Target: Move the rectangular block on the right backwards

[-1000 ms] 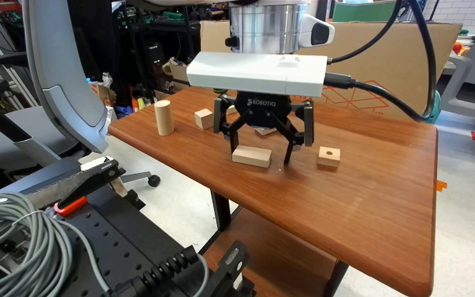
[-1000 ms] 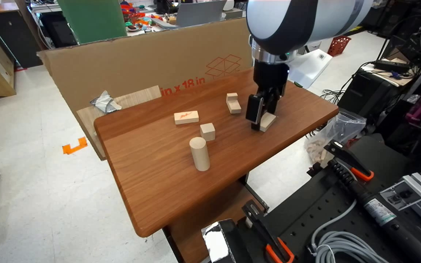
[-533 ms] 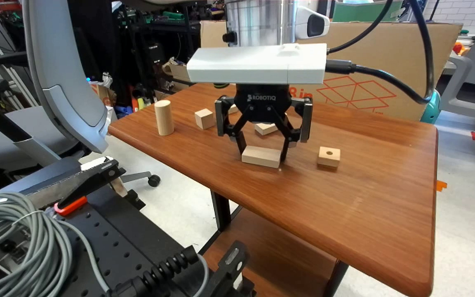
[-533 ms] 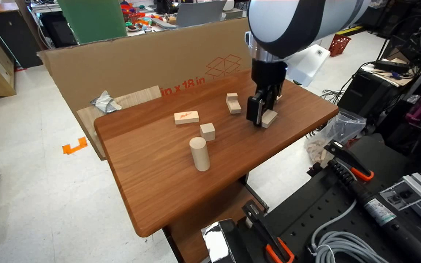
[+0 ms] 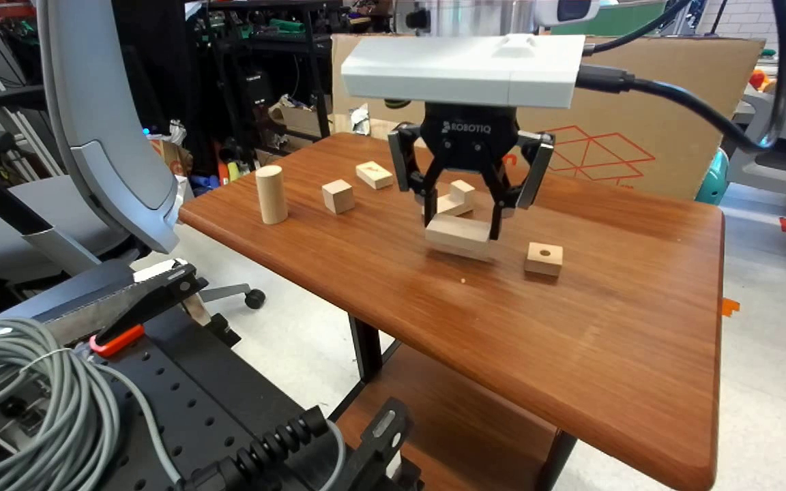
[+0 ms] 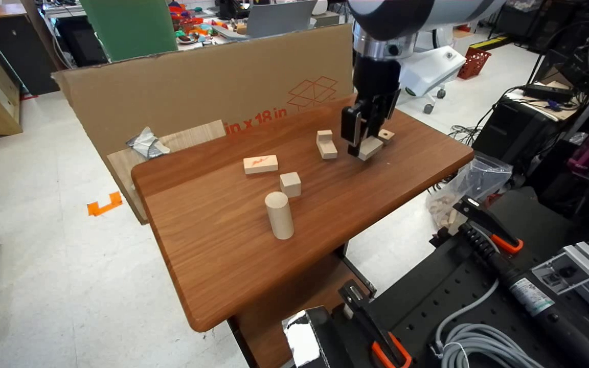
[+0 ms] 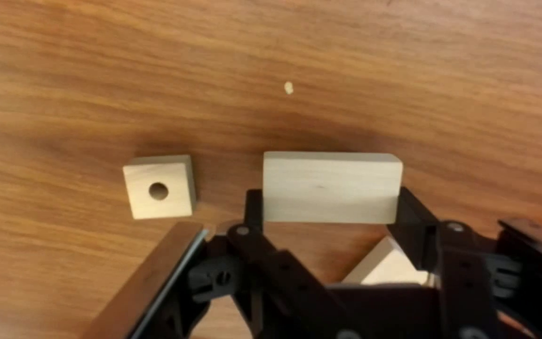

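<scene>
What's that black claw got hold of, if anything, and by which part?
A plain rectangular wooden block. The gripper clamps it by its two short ends, leaving the long sides free.

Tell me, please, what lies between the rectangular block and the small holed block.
In the wrist view, one black finger of the tool stands against the rectangular block, then tabletop reaches to the small holed block.
</scene>
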You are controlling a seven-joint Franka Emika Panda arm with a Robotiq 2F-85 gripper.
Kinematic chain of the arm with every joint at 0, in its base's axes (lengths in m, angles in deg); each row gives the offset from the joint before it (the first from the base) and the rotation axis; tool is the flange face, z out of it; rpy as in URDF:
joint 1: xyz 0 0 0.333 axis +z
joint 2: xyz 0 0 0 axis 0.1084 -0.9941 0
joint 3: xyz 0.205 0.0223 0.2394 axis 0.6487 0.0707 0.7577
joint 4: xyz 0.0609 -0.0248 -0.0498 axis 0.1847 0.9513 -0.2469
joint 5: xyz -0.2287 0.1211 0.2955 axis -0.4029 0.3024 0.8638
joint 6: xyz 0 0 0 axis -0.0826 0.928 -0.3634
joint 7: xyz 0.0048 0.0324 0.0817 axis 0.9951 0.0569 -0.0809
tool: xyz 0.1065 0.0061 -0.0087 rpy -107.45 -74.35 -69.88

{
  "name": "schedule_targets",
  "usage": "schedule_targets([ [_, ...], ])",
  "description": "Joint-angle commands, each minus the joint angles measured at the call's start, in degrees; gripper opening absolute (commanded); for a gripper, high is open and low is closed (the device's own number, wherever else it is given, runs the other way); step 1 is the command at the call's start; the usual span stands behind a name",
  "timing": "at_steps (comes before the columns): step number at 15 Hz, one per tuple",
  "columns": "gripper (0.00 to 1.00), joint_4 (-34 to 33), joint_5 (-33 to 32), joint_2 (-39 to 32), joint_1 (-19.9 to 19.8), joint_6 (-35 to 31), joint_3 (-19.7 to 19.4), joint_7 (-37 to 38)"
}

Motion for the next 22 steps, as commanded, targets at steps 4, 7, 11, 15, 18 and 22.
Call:
schedule_targets([
  [4, 0.42, -8.57, 11.28, 2.23, -6.91, 6.94, 2.48, -2.74],
  [7, 0.42, -15.17, 9.64, 0.05, -5.51, 8.29, -0.55, 1.87],
  [11, 0.42, -24.56, 7.88, -4.53, -4.38, 12.78, -2.90, 7.04],
  [15, 0.42, -34.08, 6.46, -11.50, -3.14, 18.65, -4.64, 11.86],
  [18, 0.42, -39.98, 5.46, -17.19, -2.36, 22.70, -5.39, 14.17],
  [22, 0.42, -47.89, 3.41, -24.34, -1.16, 27.54, -6.22, 17.13],
])
